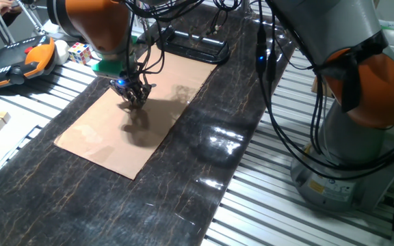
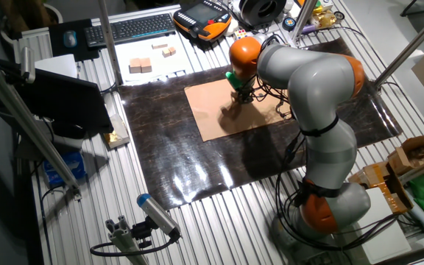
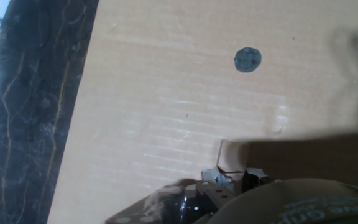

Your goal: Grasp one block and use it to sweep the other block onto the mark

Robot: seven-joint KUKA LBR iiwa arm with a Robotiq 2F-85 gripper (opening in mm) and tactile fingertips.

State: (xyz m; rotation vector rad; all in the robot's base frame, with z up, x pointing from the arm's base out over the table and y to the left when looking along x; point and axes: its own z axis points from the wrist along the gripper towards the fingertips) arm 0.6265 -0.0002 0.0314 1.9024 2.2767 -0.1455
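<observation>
Cardboard (image 3: 166,112) bears mark (image 3: 248,60); tool (image 3: 232,177) low.

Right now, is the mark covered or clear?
Clear. In the hand view the mark lies bare on the cardboard sheet, apart from the block at the gripper.

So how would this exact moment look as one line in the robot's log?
fingers: low over cardboard sheet | block: at fingertips, grip unclear | mark: uncovered | second block: not seen on cardboard sheet

Black mark (image 3: 248,60) on cardboard sheet (image 3: 166,112)
</observation>
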